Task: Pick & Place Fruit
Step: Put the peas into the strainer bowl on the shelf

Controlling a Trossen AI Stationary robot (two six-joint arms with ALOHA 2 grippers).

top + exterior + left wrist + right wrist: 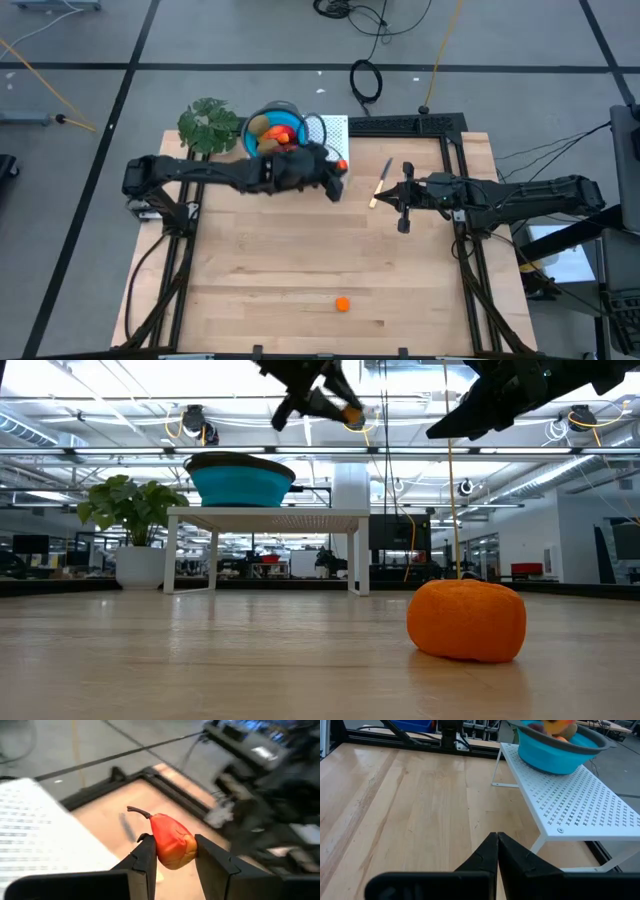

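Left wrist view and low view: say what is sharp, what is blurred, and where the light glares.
Left wrist view: the red-orange pear-shaped toy fruit between the left gripper fingers is sharp, while the white perforated shelf and the background are smeared. Low view: the orange ball is fairly crisp, the wooden table in front of it soft; ceiling lights glare white, leaving the arms dark silhouettes.

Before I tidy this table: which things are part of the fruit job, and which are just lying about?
Job:
- red-orange fruit, held in the left gripper
- orange ball on the table
- fruit in the blue bowl

Lying about:
- knife
- plant
- white rack
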